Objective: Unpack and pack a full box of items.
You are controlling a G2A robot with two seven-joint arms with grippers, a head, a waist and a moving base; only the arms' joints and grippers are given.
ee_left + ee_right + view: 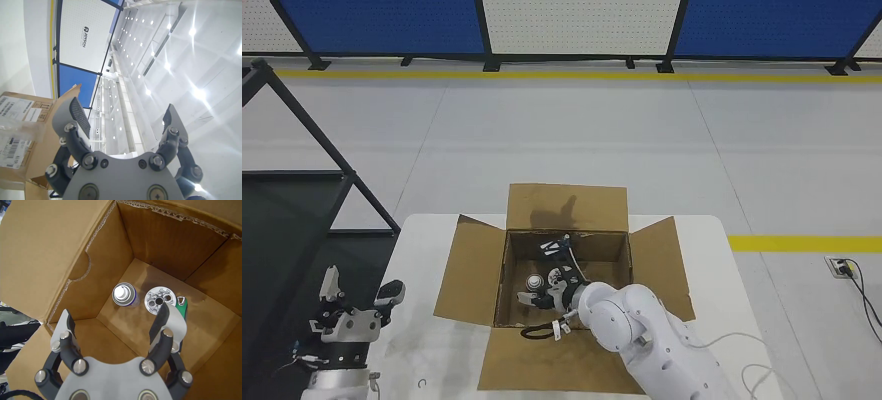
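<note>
Below the wide-spread right pincer, spray can upright on the box floor, untouched

You see bright ceiling lights flaring into starburst glare in the left wrist view; the box is dimmer inside, with soft shadows on its floor

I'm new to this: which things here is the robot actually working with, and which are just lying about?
In the job: cardboard box; spray can, metal disc and green-handled tool on its floor; right gripper, open, above them; left gripper, open, apart from the box.
Just about: table; blue and white partitions; yellow floor line; floor socket.
</note>
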